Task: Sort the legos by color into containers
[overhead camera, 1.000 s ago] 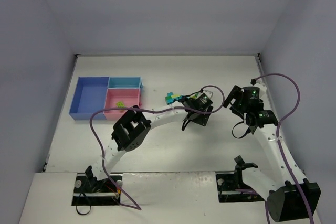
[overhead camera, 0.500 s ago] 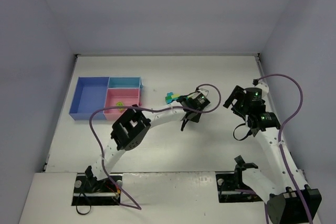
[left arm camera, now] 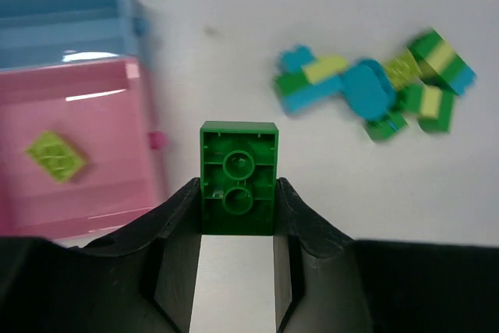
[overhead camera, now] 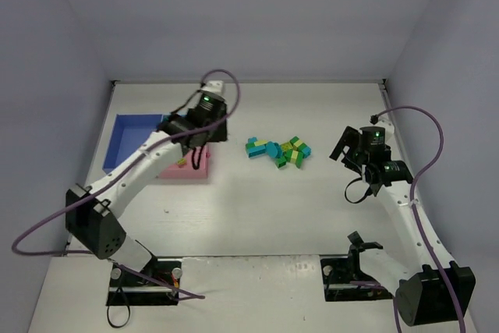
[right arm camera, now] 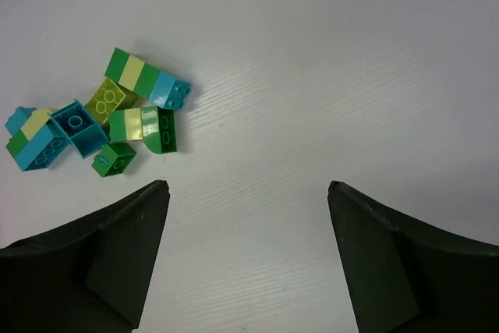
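Note:
My left gripper [left arm camera: 238,186] is shut on a dark green lego [left arm camera: 238,168], held off the table just right of the pink container [left arm camera: 93,193]. One yellow-green lego [left arm camera: 54,154] lies in that pink tray; the light-blue container [left arm camera: 70,29] sits behind it. In the top view the left gripper [overhead camera: 196,155] hovers at the pink tray's [overhead camera: 195,174] right edge, beside the blue container [overhead camera: 117,142]. The pile of green, yellow-green and teal legos [overhead camera: 279,151] lies mid-table. My right gripper [right arm camera: 248,185] stands open and empty over bare table, to the right of the pile [right arm camera: 101,118].
The left arm stretches diagonally over the trays and hides most of the light-blue one in the top view. Purple cables loop above both arms. Grey walls close the table on three sides.
The left gripper closed on the dark green lego at the pile, and the arm swung left with it to the trays. The right arm barely moved.

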You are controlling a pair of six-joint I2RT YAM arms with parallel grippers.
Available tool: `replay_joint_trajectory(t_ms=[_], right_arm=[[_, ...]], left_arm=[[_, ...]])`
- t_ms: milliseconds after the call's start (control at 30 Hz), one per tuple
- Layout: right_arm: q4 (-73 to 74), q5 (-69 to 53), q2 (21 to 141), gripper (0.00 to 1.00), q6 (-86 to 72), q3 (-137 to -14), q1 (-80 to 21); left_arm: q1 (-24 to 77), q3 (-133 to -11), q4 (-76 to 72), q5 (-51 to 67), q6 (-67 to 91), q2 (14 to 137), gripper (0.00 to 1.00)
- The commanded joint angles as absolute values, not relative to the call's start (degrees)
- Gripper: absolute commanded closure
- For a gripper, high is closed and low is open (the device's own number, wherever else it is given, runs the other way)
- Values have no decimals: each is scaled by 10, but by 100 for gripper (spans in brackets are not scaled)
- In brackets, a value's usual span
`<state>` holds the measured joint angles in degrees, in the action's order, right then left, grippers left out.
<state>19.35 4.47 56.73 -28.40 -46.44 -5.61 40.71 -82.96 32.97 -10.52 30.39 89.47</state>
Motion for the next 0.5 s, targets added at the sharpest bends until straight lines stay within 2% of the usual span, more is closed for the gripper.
replay_joint_trajectory(t_ms=[0,133,333,433,467], right_arm=[[176,38,580,20,-273,-503,-57],[168,27,584,20,-272,-505,-62],[160,17,586,18,-268,-493,-69],[159,18,578,17,-262,-490,-69],[159,19,577,16,-260,-490,-69]], left_arm=[[304,-821,386,-117,271,849,100],[117,-813,383,-93,240,844,97],[-46,-832,367,-69,231,937,94],[-79,-846,344,-60,232,983,78],[-82,-852,344,-56,230,996,68]])
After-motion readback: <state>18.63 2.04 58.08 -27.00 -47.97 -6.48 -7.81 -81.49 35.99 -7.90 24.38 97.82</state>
